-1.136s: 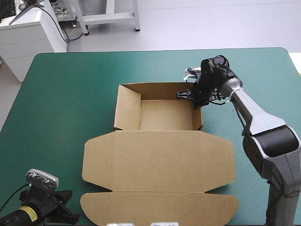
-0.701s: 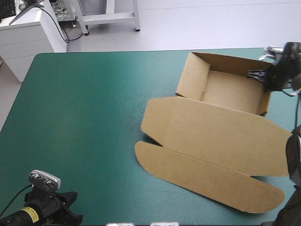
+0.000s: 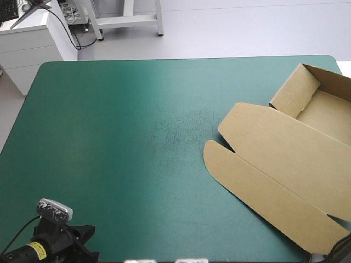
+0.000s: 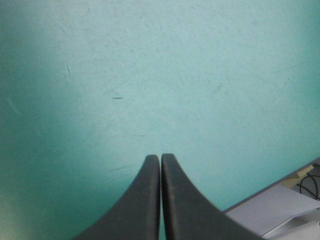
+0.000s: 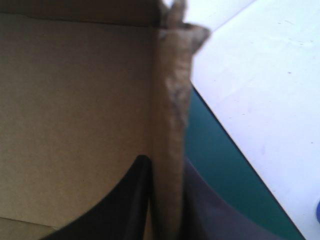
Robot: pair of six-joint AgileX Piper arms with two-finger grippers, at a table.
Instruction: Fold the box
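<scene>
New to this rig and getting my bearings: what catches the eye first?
The brown box dominates: an open tray with its lid flat, lying askew at the right edge of the teal-green cover. The right gripper is shut on one tray wall; the left gripper is shut over the cover's near left corner.

One box (image 3: 285, 159) of brown board; one desk (image 3: 109, 137) under a teal-green cover; two claws, namely the left claw (image 4: 160, 157) and the right claw (image 5: 166, 165).
</scene>
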